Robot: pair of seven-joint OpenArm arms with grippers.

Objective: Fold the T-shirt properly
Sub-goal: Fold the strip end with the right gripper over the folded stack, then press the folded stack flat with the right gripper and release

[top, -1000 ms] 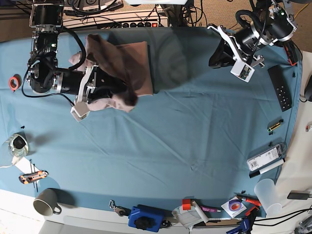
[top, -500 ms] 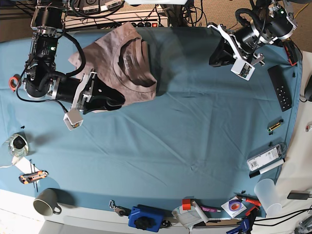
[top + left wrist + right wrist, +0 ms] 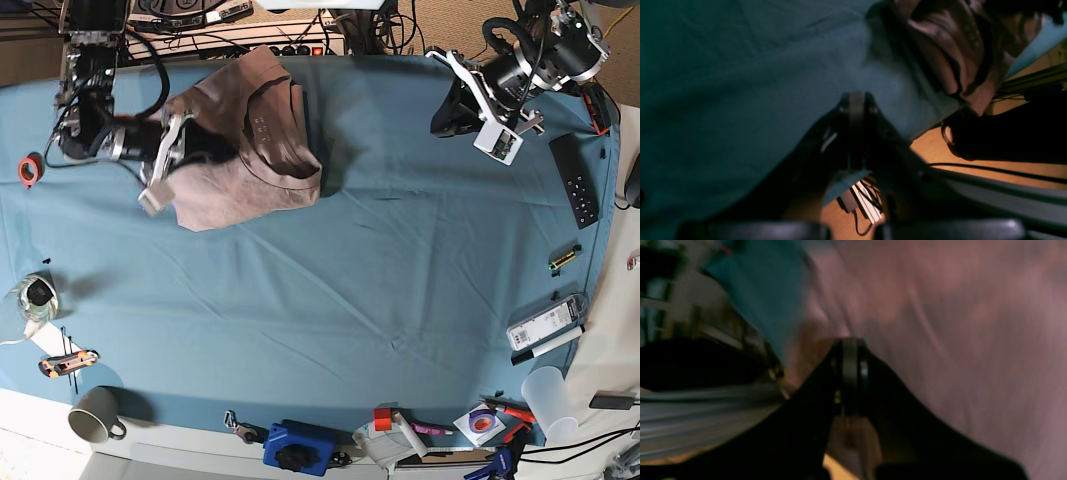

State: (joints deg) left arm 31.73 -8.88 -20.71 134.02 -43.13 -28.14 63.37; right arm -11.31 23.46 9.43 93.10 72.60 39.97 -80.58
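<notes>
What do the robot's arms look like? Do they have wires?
Both arms are chunky and black with silver joints. Each gripper, the left gripper and the right gripper, carries a small white camera box. Black cables loop around them.

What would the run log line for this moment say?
T-shirt: bunched, unfolded, far table corner | right tool: shut over shirt | left tool: shut, empty, away from shirt

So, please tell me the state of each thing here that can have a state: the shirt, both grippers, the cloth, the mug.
T-shirt: loosely folded, wrinkled, lying on the cloth.
right gripper: shut, over the T-shirt; the views show no cloth pinched.
left gripper: shut, empty, apart from the shirt.
table cloth: spread over the table, some creases.
mug: upright near the table's edge.
</notes>
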